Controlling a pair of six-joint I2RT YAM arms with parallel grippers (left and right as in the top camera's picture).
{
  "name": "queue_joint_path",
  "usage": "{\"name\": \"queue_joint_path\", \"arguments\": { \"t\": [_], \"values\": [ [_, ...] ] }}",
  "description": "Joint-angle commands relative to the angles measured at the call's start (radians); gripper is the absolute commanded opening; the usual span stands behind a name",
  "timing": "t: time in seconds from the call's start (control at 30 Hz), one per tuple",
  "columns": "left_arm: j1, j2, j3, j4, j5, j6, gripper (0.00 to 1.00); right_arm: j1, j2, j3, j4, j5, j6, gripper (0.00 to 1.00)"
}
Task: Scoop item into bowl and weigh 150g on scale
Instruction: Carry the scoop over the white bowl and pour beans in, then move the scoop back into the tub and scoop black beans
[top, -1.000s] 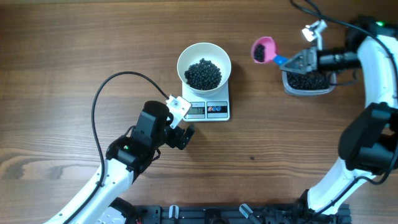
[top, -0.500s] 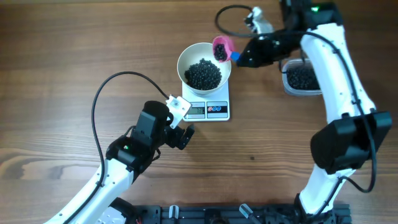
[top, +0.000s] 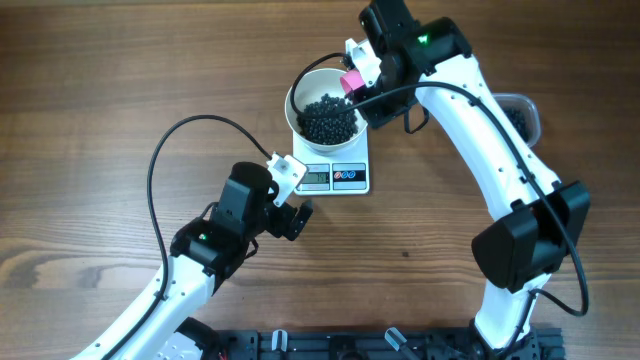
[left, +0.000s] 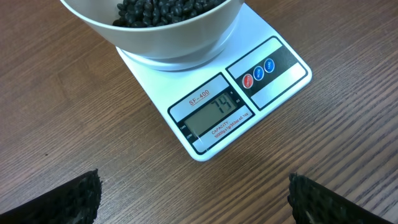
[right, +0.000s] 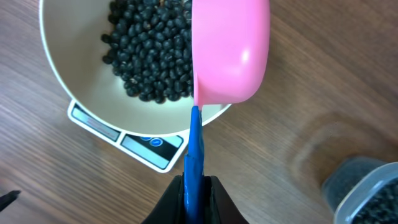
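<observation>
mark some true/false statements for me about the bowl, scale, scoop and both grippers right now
1. The bowl sits on the scale. True.
2. The right gripper holds the pink scoop by its blue handle, over the bowl's rim. True.
3. The left gripper is shut on the scale. False: it is open above the table in front of the scale, touching nothing.
4. The bowl is empty. False: it holds a pile of black beans.
5. The scale's display reads 150. False: it shows 74.
</observation>
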Motion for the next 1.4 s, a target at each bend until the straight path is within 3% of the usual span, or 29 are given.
{"name": "queue_joint_path", "arguments": {
  "t": [0.0,0.27,0.67,0.93,1.37],
  "values": [
    [0.009,0.0,-0.003,0.0,-0.006,0.005,1.0,0.014,0.011,0.024,0.012,0.055,-0.054,0.04],
    [0.009,0.0,-0.003,0.0,-0.006,0.005,1.0,0.058,0.011,0.024,0.046,0.056,-0.217,0.04],
    [0.009,0.0,-0.003,0.0,-0.006,0.005,1.0,0.049,-0.015,0.024,0.085,0.088,-0.133,0.04],
    [0.009,0.0,-0.003,0.0,-0.006,0.005,1.0,-0.138,-0.128,0.024,0.056,-0.024,-0.069,0.04],
    [0.009,0.0,-0.003,0.0,-0.006,0.005,1.0,-0.491,-0.152,0.003,-0.135,-0.008,-0.073,0.04]
  ]
}}
